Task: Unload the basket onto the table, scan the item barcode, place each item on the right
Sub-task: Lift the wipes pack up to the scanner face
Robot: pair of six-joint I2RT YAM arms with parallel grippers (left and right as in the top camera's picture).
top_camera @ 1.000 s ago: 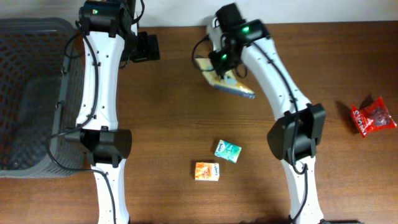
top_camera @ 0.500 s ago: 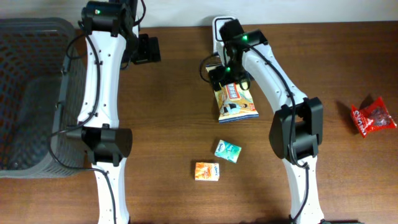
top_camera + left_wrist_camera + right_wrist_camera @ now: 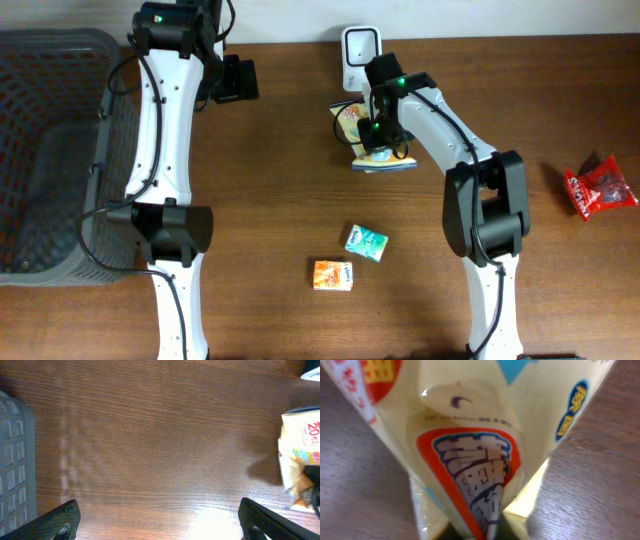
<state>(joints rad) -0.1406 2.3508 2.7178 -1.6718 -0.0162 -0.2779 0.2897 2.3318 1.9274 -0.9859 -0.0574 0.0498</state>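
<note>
The item is a yellow snack bag (image 3: 357, 128) with orange, blue and red print, lying bunched on the table just below the white barcode scanner (image 3: 360, 48) at the far edge. My right gripper (image 3: 381, 128) is shut on the bag. In the right wrist view the bag (image 3: 470, 450) fills the frame, with its folded film pinched at the bottom; the fingers are hidden behind it. My left gripper (image 3: 162, 525) hangs open over bare wood, with the bag's edge (image 3: 299, 445) at its far right. Overhead, the left gripper (image 3: 235, 78) is left of the scanner.
A dark mesh basket (image 3: 40, 150) stands at the left edge. A green box (image 3: 366, 242) and an orange box (image 3: 333, 275) lie in the front middle of the table. A red packet (image 3: 598, 188) lies at the far right.
A second ago the right gripper held the bag tilted in the air. Half a second ago the bag was still held in the gripper. Now the gripper is still shut on it and the bag is bunched up.
</note>
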